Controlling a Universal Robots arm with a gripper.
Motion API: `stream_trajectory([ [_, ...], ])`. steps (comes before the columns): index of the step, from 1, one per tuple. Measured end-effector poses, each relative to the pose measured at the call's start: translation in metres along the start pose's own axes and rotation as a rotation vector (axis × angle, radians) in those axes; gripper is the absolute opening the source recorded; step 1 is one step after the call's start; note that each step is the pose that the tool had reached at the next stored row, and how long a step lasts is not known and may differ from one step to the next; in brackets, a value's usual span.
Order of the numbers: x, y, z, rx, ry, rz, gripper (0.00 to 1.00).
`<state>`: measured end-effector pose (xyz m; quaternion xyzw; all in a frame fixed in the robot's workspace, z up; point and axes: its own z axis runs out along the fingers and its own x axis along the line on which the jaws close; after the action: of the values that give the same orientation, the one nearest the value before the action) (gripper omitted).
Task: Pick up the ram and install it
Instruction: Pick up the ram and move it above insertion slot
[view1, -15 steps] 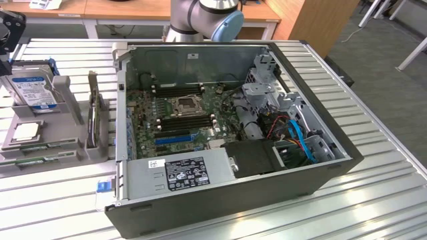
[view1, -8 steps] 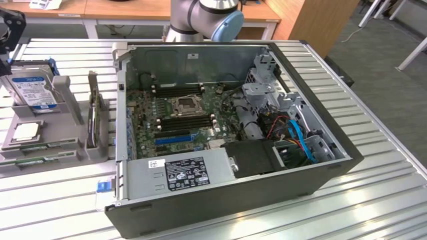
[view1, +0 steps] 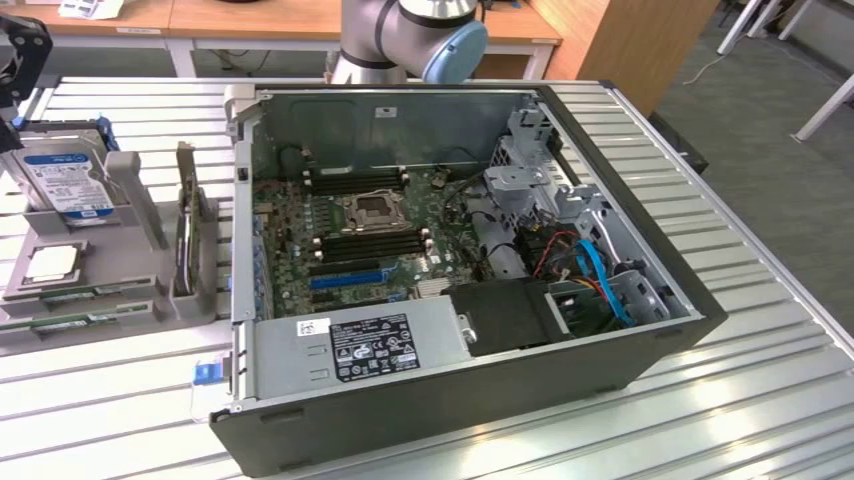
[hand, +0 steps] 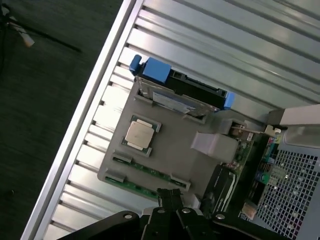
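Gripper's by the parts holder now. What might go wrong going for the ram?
1. The gripper hangs shut near the ram; descending like that would likely strike the stick rather than straddle it.
2. A second stick lies right alongside, so a grasp may catch both.
3. The expansion card stands on edge nearby and might get knocked.

The ram (hand: 147, 170), a thin green stick with dark chips, lying in a slot along the grey holder's (hand: 175, 147) edge
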<state>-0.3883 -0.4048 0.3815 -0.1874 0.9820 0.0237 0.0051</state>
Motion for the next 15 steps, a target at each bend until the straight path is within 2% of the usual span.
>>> stream_trajectory([
  [15, 0.0, 0.0, 0.0, -0.0029, 0.0094, -0.201, 0.1],
])
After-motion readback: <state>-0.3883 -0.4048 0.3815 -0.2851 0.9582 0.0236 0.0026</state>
